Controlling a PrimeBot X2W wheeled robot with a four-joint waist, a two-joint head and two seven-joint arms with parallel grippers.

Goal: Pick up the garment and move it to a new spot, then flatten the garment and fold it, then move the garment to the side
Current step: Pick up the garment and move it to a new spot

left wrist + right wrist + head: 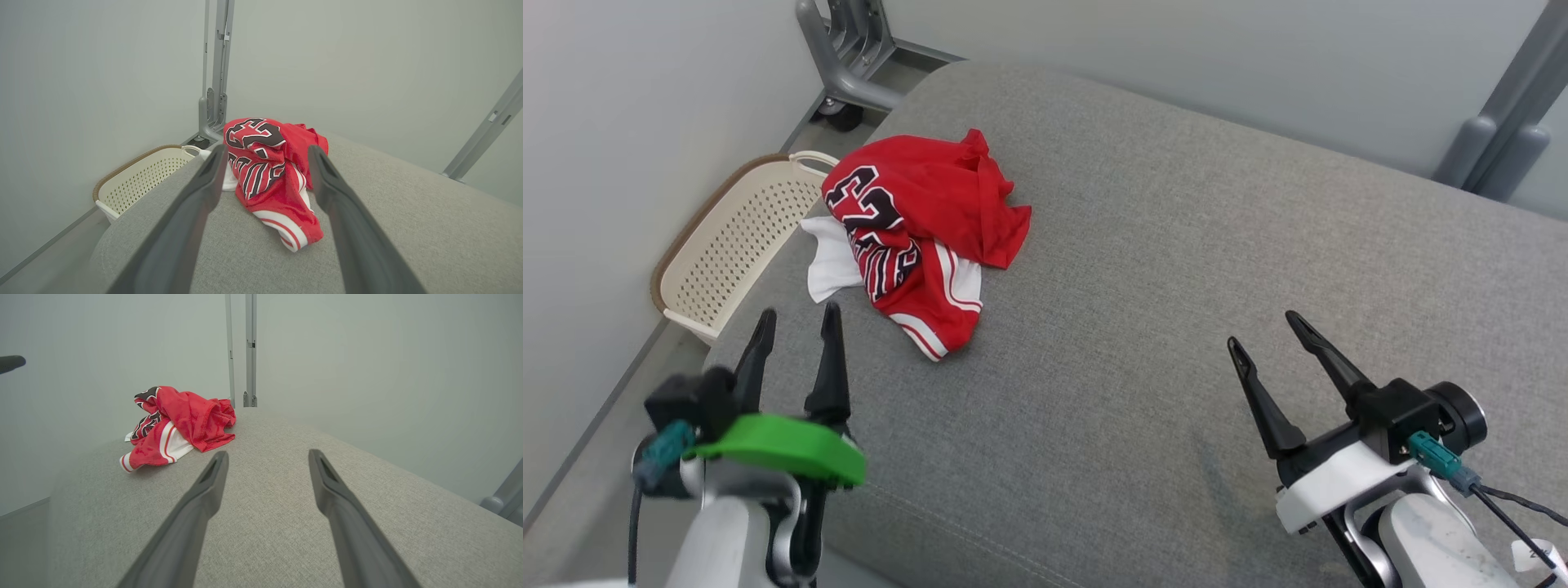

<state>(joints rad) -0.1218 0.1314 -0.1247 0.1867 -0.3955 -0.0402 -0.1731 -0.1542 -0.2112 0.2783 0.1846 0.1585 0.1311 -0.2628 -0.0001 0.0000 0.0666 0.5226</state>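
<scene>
Sitting crumpled at the upper left of the head view, the red basketball jersey (915,229) looks light, floppy, kinda slick; I'd pinch a raised fold. The left gripper (798,313) and right gripper (1262,328) both gape wide, empty.

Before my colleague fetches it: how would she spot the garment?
Start at the wide grey cushion. Near its far left corner, beside a cream perforated basket, lies the crumpled garment. It alone is bright red, with white trim and black numerals.
</scene>
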